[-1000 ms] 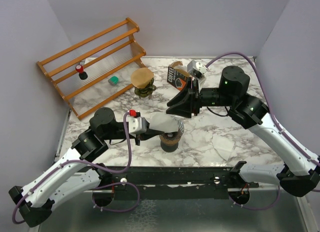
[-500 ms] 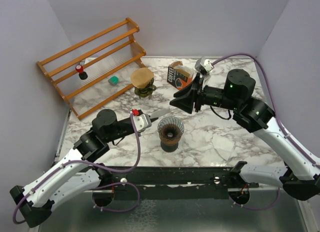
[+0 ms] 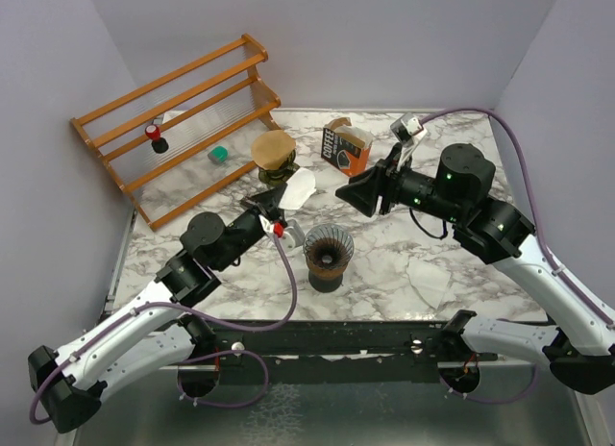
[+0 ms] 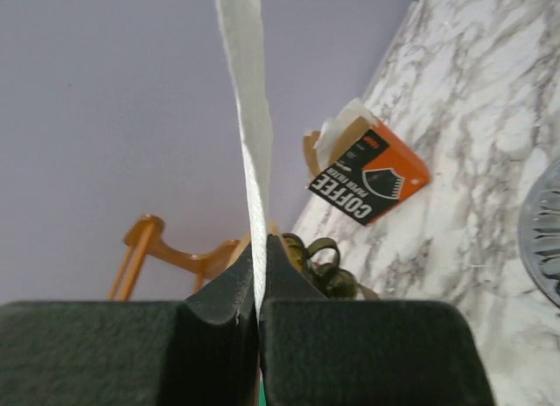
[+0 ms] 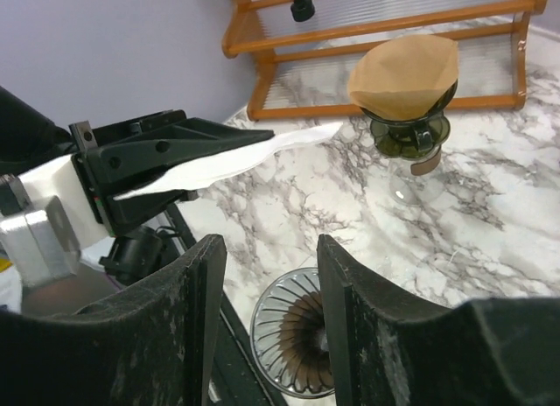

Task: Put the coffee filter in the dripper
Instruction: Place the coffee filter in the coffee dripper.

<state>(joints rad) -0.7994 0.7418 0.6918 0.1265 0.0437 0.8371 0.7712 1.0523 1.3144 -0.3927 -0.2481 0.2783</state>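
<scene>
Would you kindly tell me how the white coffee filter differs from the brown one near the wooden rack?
The white filter is folded flat; the brown filter is opened into a cone. The white filter hangs in the air, pinched by the fingers of the left gripper; the brown filter sits in the green dripper. Both are paper filters, and neither is in the dark ribbed dripper.

Left arm stretches forward, wrist tipped up, its left claw (image 3: 276, 208) pinched tight on a white filter (image 3: 300, 188) jutting past its tips. Right arm bends inward, its right claw (image 3: 352, 190) level, jaws parted.
</scene>
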